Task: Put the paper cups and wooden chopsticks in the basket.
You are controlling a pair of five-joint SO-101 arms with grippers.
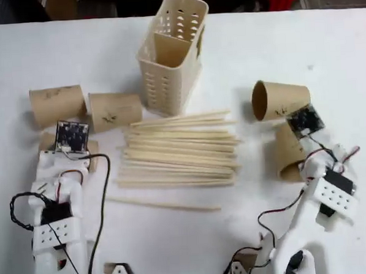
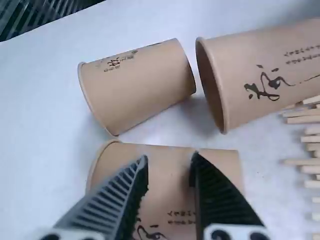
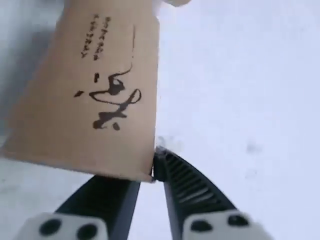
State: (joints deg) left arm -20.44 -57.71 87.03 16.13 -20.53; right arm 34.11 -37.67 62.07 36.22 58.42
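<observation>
Wooden chopsticks point(image 1: 181, 152) are piled on the white worktop point(image 1: 288, 39), before an upright basket point(image 1: 169, 58). Paper cups point(image 1: 57, 105) are laid sideways on both sides.

Count of paper cups: five, all lying on their sides. Taken from the chopstick heap, two lie at 10 o'clock, one cup point(image 1: 57, 105) and a second cup point(image 1: 115, 111) beside it. A third cup point(image 1: 46, 141) is at 9 o'clock, partly under the left arm point(image 1: 54, 205). A fourth cup point(image 1: 282, 99) is at 2 o'clock and a fifth cup point(image 1: 287, 153) at 3 o'clock, under the right arm point(image 1: 324, 191).

Basket point(image 1: 169, 58): one, at 12 o'clock.

Wooden chopsticks point(image 1: 180, 150): one heap, too overlapped for an exact tally. One stray chopstick point(image 1: 165, 204) lies apart at 6 o'clock.

Arms: two.
</observation>
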